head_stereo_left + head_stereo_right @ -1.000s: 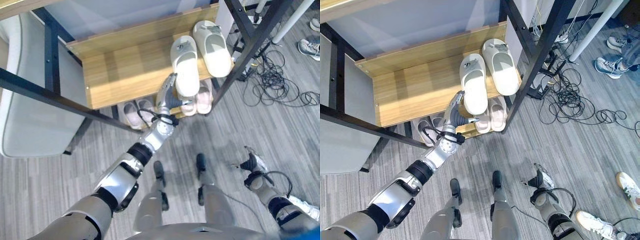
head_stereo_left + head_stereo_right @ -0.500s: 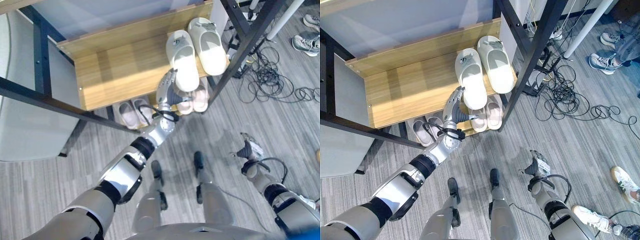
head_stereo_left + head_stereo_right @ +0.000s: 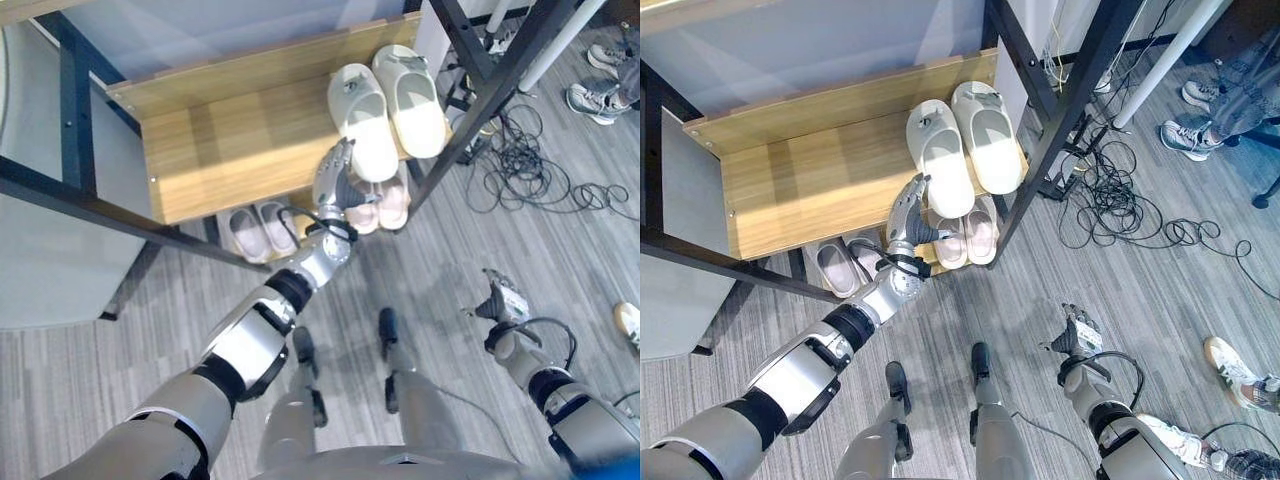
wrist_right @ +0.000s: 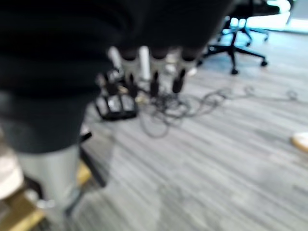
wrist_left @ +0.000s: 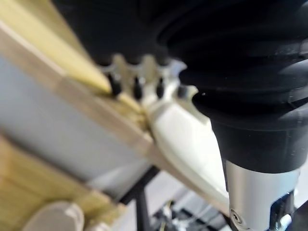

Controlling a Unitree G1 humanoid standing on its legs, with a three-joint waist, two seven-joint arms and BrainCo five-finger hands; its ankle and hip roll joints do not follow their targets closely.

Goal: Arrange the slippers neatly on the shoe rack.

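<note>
The two white slippers (image 3: 385, 102) sit side by side on the wooden shelf (image 3: 220, 150) of the shoe rack, close to its right end by the black post (image 3: 485, 95). The one nearer the middle of the shelf pokes its heel out over the shelf's front edge. The left hand (image 3: 335, 185) is at that heel, fingers straight and loose, touching or almost touching it and not gripping it. Compared with a second ago, the hand sits at the same spot on the heel, and the slipper still hangs over the edge, but less than before. So the little push inward looks not done yet, and the pair is not quite even. Two more pairs of slippers (image 3: 258, 228) lie on the lower shelf under the wooden one. The right hand (image 3: 1076, 335) hangs low over the floor, far from the shelf, fingers loose and holding nothing.
</note>
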